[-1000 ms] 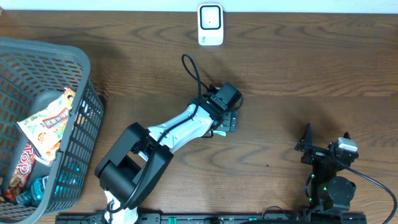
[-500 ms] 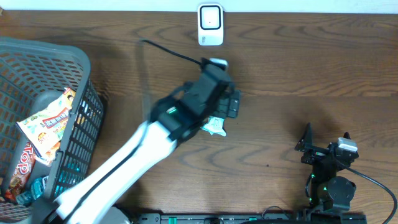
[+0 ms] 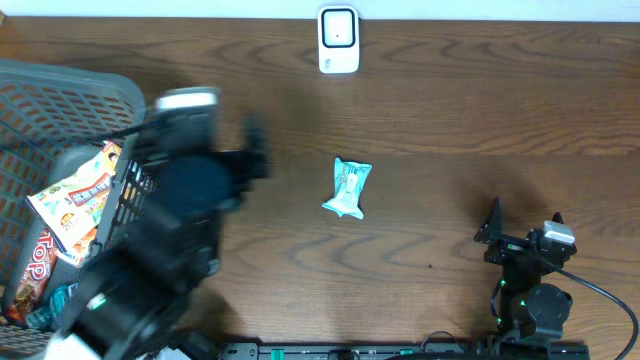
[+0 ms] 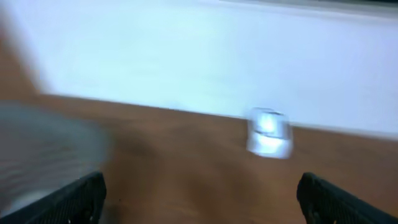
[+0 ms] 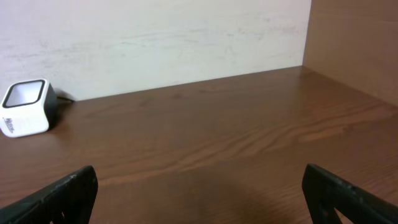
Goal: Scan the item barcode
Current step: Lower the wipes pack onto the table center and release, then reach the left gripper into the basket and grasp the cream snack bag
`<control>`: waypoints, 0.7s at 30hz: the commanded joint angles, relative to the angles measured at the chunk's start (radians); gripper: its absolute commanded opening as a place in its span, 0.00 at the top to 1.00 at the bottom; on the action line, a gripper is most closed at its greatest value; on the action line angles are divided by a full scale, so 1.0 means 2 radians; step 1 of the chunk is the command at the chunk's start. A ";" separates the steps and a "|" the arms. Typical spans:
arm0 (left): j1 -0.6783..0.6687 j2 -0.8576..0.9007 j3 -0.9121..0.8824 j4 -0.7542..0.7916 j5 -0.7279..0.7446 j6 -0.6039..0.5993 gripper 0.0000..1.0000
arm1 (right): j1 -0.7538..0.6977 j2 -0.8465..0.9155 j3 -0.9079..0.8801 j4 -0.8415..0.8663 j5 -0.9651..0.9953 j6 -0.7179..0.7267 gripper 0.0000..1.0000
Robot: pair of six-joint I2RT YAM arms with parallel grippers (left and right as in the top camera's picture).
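Dark wood-grain desk [image 3: 450, 110] fills the overhead view, with a pale wall along the top edge and the white scanner [image 3: 338, 40] standing at top centre. The teal packet [image 3: 347, 188] lies loose at mid-frame, below the scanner and well apart from it, with nothing touching it.

My left arm [image 3: 170, 230] is a blur at the left, over the right side of the grey mesh basket [image 3: 60, 85]. Its left fingers [image 4: 81, 196] are spread wide and empty. The right fingers [image 5: 68, 190], parked at lower right, are equally wide and empty.

I judge the step in hand to be a reach for an item. To do it well I'd keep the spread wide, clear the basket wall, and pinch a pack by its edge so no finger covers the barcode. Then I'd turn that face squarely to the scanner window.

The basket holds a white-and-orange snack pack [image 3: 80, 195] on top and a red pack [image 3: 38, 262] below it. Something teal [image 3: 55, 305] sits at the bottom, too small to identify.
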 commanded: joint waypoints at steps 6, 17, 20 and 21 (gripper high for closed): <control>0.225 -0.031 0.004 -0.145 -0.076 -0.228 0.02 | -0.004 -0.002 -0.001 -0.002 0.006 0.007 0.01; 0.506 0.083 0.002 -0.207 0.126 -0.446 0.02 | -0.004 -0.002 -0.001 -0.002 0.006 0.007 0.01; 0.551 0.125 -0.008 -0.206 0.169 -0.536 0.02 | -0.004 -0.002 -0.001 -0.002 0.006 0.007 0.01; 0.563 0.146 -0.012 -0.200 0.189 -0.554 0.02 | -0.004 -0.002 -0.001 -0.002 0.006 0.007 0.01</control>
